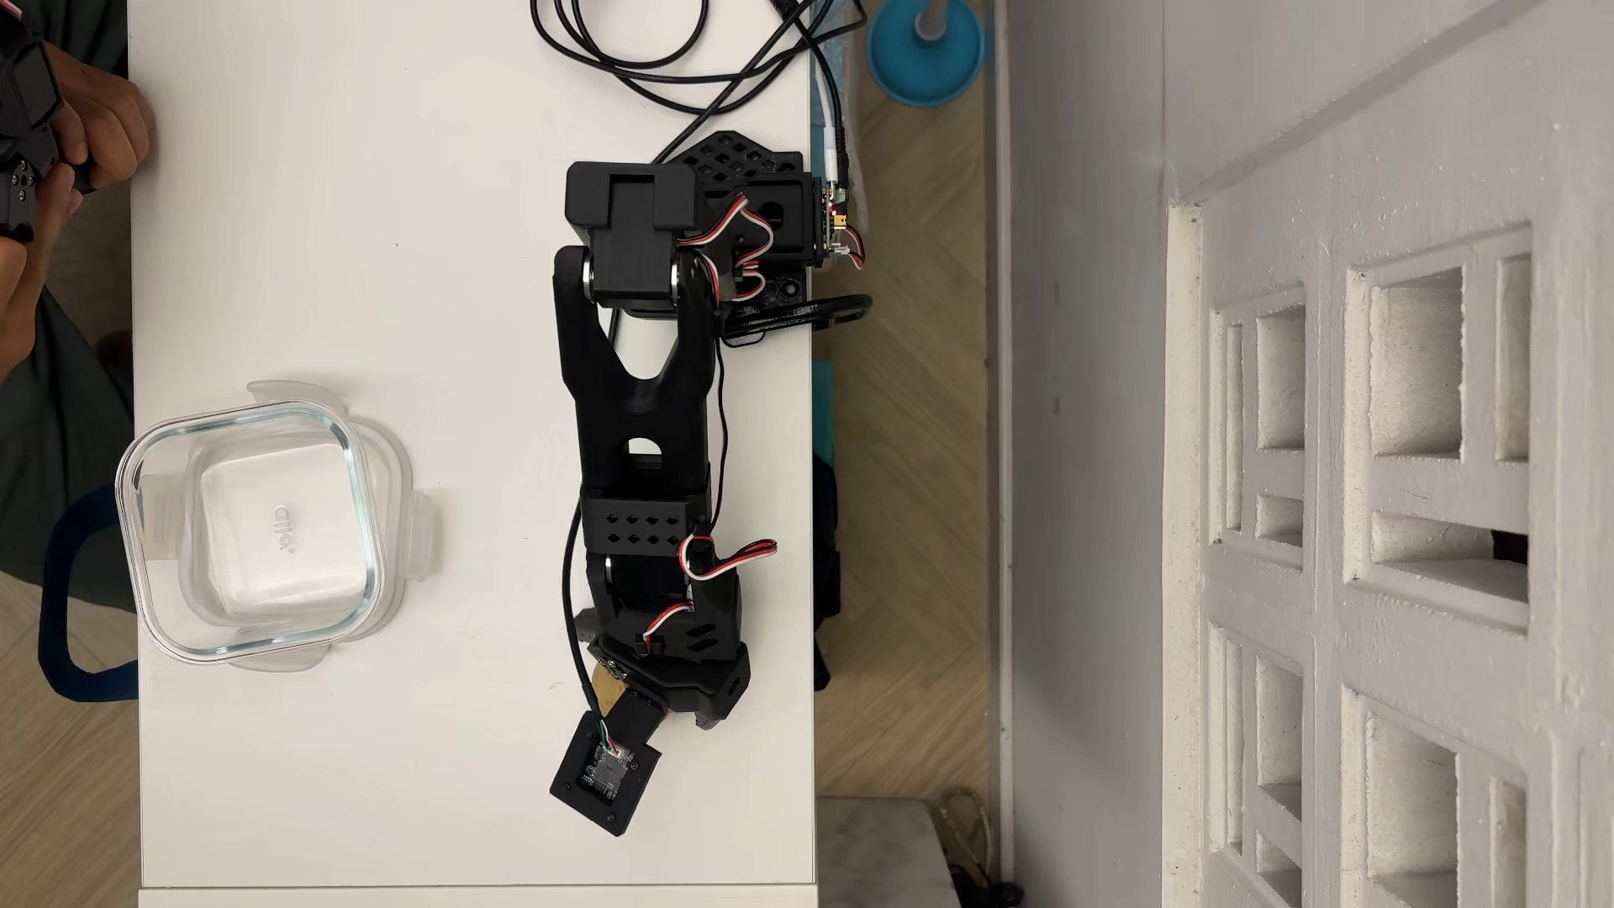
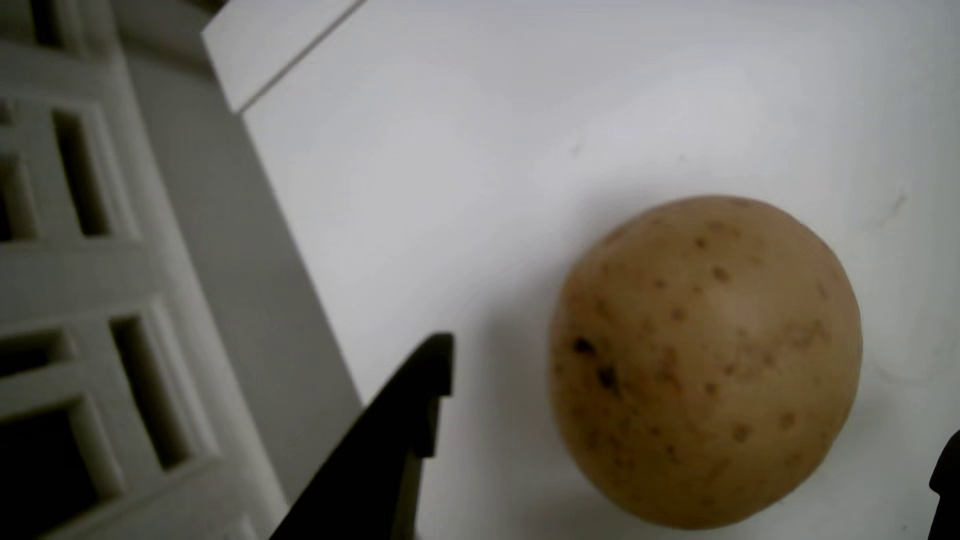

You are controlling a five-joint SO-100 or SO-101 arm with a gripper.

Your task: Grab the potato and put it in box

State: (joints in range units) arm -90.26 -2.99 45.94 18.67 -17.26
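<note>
A: Where's the potato (image 2: pixel 706 363) now?

B: On the white table (image 1: pixel 349 218), under the arm's front end. The wrist view shows it lying between the two black fingers (image 2: pixel 410 415), which stand wide apart, neither touching it. From overhead the arm (image 1: pixel 642 419) hides nearly all of it.

A: So the gripper (image 2: pixel 691 441) hasn't taken hold?

B: Not yet, I'd say. It should come lower and centre itself, since the potato sits closer to the finger at that view's right edge. Close across the narrow middle; round skin may slip out otherwise.

A: And the box (image 1: pixel 253 528)?

B: Empty, well apart from the potato, at the table's edge in the overhead view. Bare tabletop lies between them. The black cables (image 1: pixel 629 52) lie well beyond the arm's base, away from the potato, and a person's hand (image 1: pixel 96 131) rests at the table's edge further along from the box.
</note>
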